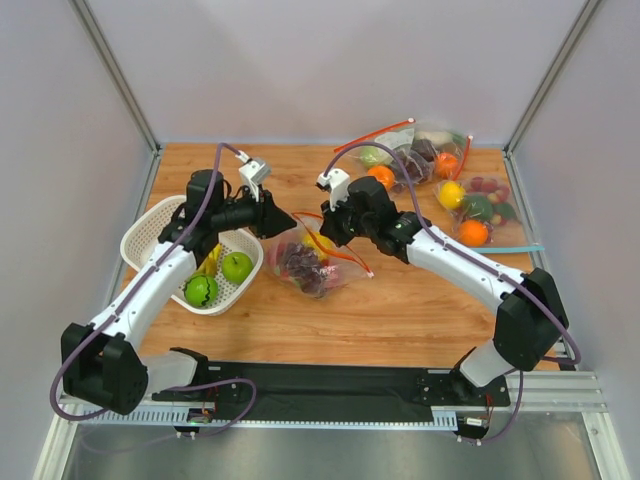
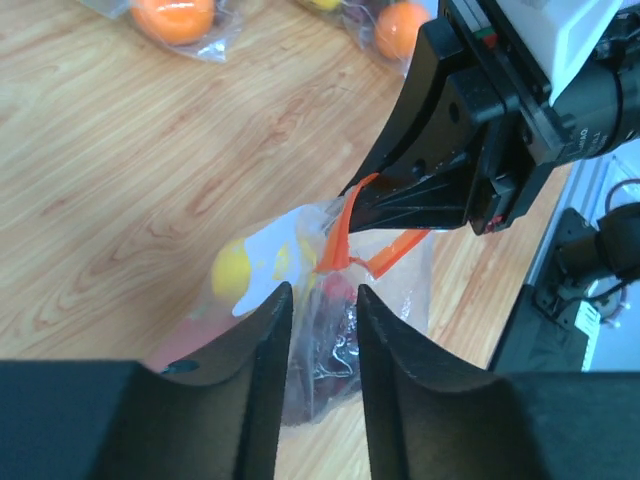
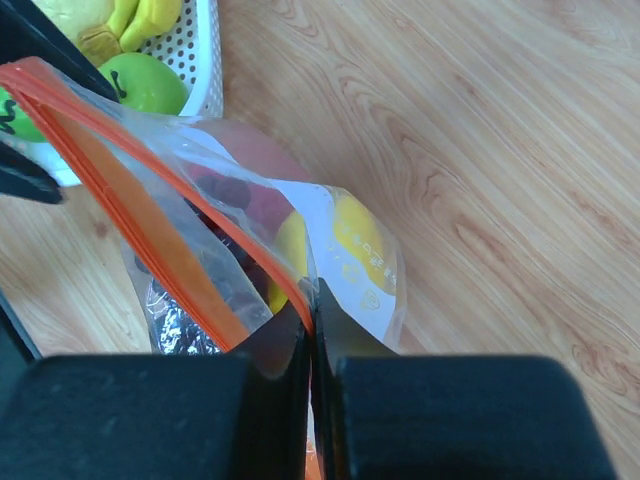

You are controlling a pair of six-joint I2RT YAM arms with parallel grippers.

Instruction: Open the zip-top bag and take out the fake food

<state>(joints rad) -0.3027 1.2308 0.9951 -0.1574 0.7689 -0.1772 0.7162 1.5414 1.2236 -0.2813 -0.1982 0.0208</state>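
Bulging clear zip-top bag point(image 1: 312, 258), red-orange strip

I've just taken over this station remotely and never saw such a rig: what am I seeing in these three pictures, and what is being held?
The overhead picture shows two white robot arms bolted at the near edge of a wooden table. The other two pictures come from cameras on each wrist, looking past that arm's own black fingers.

In the middle lies the zip-top bag with fake food inside. The right gripper is shut on the bag's red-orange zip edge. The left gripper stands partly open, its fingers either side of the bag; a grip is not evident.

To the left is a white basket with green apples. Other filled bags lie far right.
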